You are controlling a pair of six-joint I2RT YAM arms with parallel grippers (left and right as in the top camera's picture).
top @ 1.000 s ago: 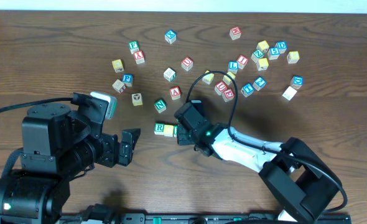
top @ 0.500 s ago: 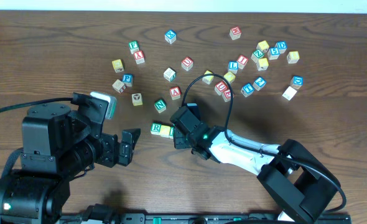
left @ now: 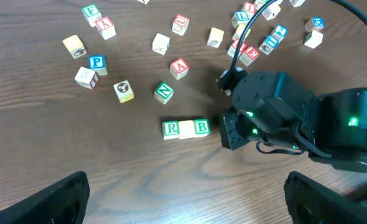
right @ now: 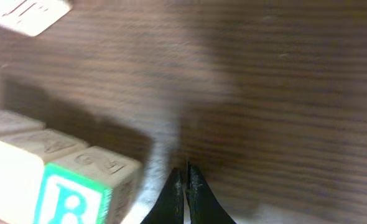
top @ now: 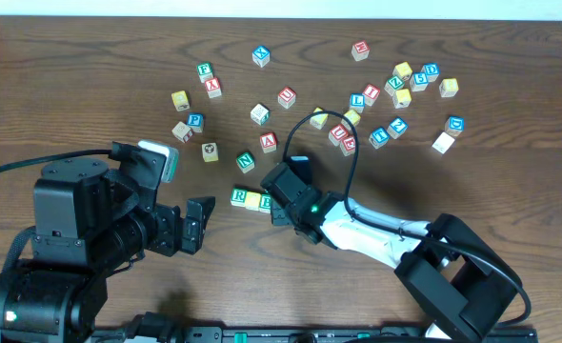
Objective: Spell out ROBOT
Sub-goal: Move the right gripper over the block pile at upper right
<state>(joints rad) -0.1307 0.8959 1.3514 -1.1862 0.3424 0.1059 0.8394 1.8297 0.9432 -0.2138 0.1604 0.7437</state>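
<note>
Right tool, pinched together on nothing, sits beside the B block. The middle block, touching the R block, looks blank, perhaps. Left tool gapes wide.

Light: bright, even.
Shadow: dark patch above-left of the black two-finger right claw.
Blur: wrist close-up soft — worst leftward.

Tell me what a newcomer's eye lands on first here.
The short row of blocks reading R, a pale block, B sits mid-table, the right gripper shut close beside its B end. Beyond it loose letter blocks scatter over the far table; the left gripper hangs open on the row's other side.
</note>
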